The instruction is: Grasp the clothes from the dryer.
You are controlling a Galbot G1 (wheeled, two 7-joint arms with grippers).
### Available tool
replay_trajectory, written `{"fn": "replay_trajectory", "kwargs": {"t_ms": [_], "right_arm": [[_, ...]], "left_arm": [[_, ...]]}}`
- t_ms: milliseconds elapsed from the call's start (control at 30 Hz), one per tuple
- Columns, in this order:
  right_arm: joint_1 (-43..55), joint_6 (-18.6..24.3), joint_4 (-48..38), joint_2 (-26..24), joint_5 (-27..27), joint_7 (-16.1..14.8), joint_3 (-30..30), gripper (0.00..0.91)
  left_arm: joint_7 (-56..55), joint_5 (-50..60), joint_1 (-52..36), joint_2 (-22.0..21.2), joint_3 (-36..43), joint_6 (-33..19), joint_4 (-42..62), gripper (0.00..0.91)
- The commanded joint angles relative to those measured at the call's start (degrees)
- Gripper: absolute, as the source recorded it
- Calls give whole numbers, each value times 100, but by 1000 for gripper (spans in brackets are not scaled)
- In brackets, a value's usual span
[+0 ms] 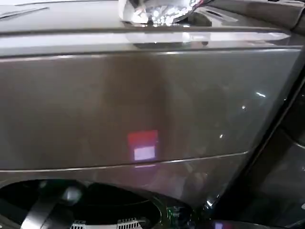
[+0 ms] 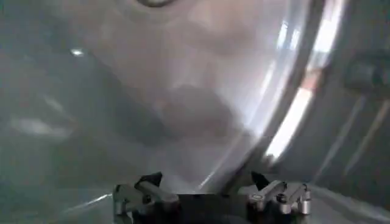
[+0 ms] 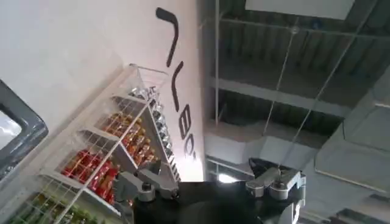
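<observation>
The dryer stands very near in the head view, its bronze-grey front panel above the dark round porthole. My left arm reaches down into that opening. In the left wrist view my left gripper is open with nothing between its fingers, facing a blurred pale curved surface and a bright silver rim. The clothes cannot be made out; a dim darker patch sits ahead of the gripper. My right gripper is open and empty, raised away from the dryer and pointing at the wall and ceiling.
A shiny chrome object lies on top of the dryer. Another dark machine stands to the right. The right wrist view shows a white wire rack of packaged goods against a lettered wall.
</observation>
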Motion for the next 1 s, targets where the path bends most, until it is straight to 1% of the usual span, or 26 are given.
{"fn": "replay_trajectory", "kwargs": {"t_ms": [33,200,367,533,867,1000], "right_arm": [[20,12,-24,4,-50,-4,-19,907],[71,11,5,26,-99,-13,-77,907],[77,6,8,43,-119,-19,-81,907],[38,5,-8,51,-122,-19,-48,907],[-36,1,0,73,-116,-18,8,907],[-52,-2,3,66,-108,-16,19,907]], "left_arm": [[1256,853,-452,4,537,-782,631,907],[1718,793,-452,138,729,-1159,616,907],[2153,499,-427,277,899,-1286,481,907],[2610,342,-378,404,1065,-1281,367,907],[3046,324,-183,645,1305,-1273,375,907],[3125,68,-121,706,1293,-1140,450,907]]}}
